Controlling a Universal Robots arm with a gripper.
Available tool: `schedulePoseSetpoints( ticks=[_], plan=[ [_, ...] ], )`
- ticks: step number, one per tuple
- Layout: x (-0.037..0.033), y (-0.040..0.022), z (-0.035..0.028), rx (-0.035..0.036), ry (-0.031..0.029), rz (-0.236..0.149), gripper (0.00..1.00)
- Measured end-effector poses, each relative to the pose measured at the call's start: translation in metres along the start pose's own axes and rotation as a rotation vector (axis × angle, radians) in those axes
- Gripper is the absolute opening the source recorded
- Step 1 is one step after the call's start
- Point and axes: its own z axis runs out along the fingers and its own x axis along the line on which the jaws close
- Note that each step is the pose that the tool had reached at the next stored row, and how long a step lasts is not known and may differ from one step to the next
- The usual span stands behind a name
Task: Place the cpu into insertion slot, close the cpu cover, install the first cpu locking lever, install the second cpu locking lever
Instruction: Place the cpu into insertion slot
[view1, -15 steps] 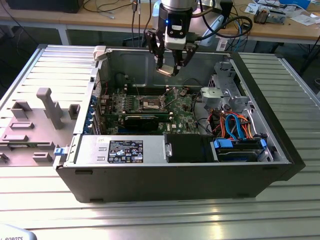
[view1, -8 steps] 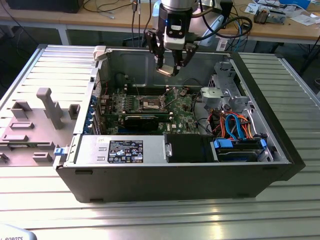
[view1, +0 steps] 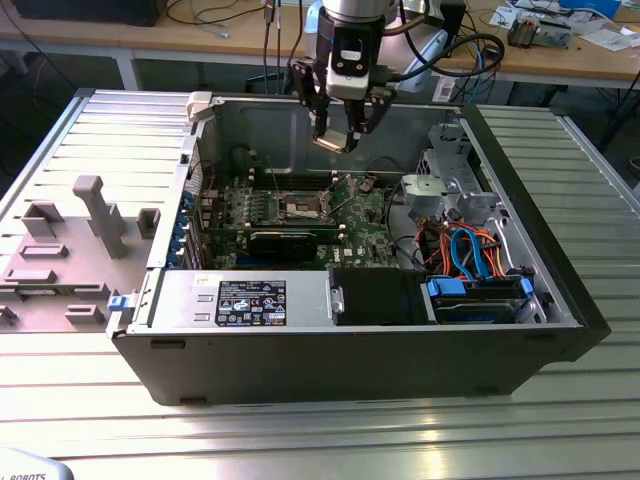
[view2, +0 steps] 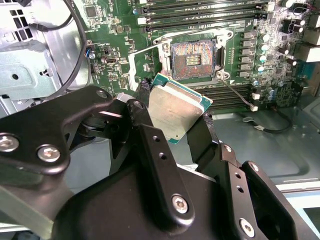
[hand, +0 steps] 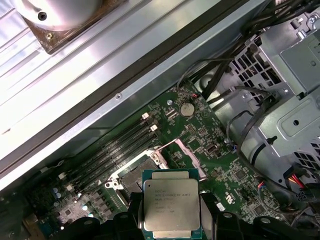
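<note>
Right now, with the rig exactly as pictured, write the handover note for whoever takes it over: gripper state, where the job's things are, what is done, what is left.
The gripper is shut on the cpu, held by its edges above the motherboard inside the open case.
The insertion slot is empty and uncovered, its contacts showing.
The cpu cover appears raised off the slot.
Done: cpu picked up.
Left: cpu not yet seated, cover not closed, both locking steps undone.
</note>
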Motion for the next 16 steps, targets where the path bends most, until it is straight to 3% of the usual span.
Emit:
schedulePoseSetpoints(
  ticks=[16],
  plan=[
    [0.0000,0.0000,0.0003,-0.0004,-0.0002,0.018,0.54]
  ],
)
